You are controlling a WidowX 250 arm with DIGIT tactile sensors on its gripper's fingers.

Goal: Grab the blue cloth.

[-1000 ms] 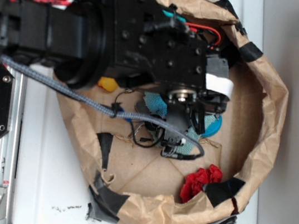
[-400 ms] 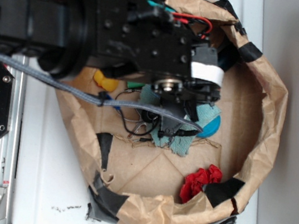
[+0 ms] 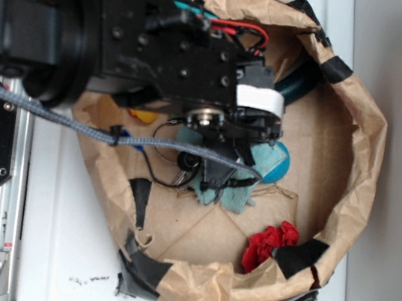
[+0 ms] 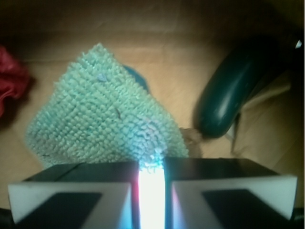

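The fingers are pinched together on the middle part of the fuzzy pale teal-blue terry cloth, which spreads ahead of them over the brown paper basin's floor.

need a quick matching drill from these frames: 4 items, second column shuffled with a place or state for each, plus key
Items
1. blue cloth
2. red cloth
3. blue ball
4. yellow object

Places or states
A. mostly hidden under the black arm, on the side of the paper bin away from the ball
B. pinched near its middle in the gripper
C. bunched up near the bin's rim, beside a black tape patch
D. peeking out from behind the cloth's edge

Pairs: 1-B, 2-C, 3-D, 4-A
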